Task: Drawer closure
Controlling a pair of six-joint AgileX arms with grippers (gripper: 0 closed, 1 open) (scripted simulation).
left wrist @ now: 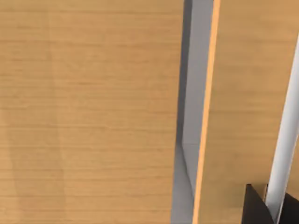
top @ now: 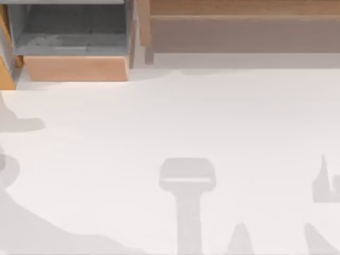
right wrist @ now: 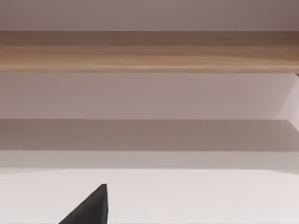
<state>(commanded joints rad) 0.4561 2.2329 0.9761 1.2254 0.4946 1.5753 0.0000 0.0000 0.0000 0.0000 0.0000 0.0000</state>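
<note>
The drawer (top: 74,68) stands pulled out of the wooden cabinet (top: 239,10) at the table's far left, its grey inside open to view behind the light wood front. In the left wrist view, wood panels (left wrist: 88,112) lie close up with a grey gap (left wrist: 191,140) between them. A dark part of my left gripper (left wrist: 256,207) sits beside a pale bar (left wrist: 285,140) that runs along the right panel. In the right wrist view, a dark tip of my right gripper (right wrist: 91,209) hangs over the white table, facing the cabinet's wooden rail (right wrist: 149,51).
The white table (top: 170,133) spreads in front of the cabinet, crossed by the arms' grey shadows (top: 186,180) near the front edge. The wooden drawer borders the cabinet's open grey compartment on its left.
</note>
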